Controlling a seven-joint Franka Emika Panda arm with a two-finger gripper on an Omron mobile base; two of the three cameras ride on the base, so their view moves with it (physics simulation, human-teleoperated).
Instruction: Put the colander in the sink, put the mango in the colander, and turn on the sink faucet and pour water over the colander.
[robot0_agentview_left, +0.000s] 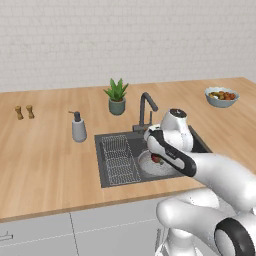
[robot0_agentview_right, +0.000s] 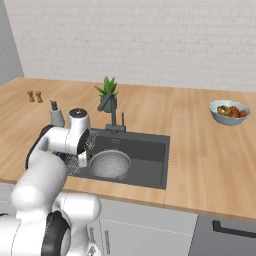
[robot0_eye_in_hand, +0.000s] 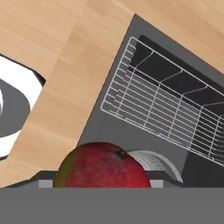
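The mango (robot0_eye_in_hand: 103, 168), red with a green patch, fills the bottom of the hand view between my fingertips. My gripper (robot0_eye_in_hand: 103, 183) is shut on it. From the left base view the mango (robot0_agentview_left: 156, 159) hangs just above the pale perforated colander (robot0_agentview_left: 149, 169), which sits in the dark sink (robot0_agentview_left: 114, 138) right of the wire rack. In the right base view my gripper (robot0_agentview_right: 88, 155) reaches down over the colander's (robot0_agentview_right: 110, 164) left rim. The dark gooseneck faucet (robot0_agentview_left: 146, 106) stands behind the basin; no water is visible running.
A wire rack (robot0_agentview_left: 119, 160) takes the sink's left part. A soap dispenser (robot0_agentview_left: 78, 127) stands left of the sink and a potted plant (robot0_agentview_left: 116, 96) behind it. A bowl of fruit (robot0_agentview_left: 221, 96) sits far right, and two small shakers (robot0_agentview_left: 24, 112) far left.
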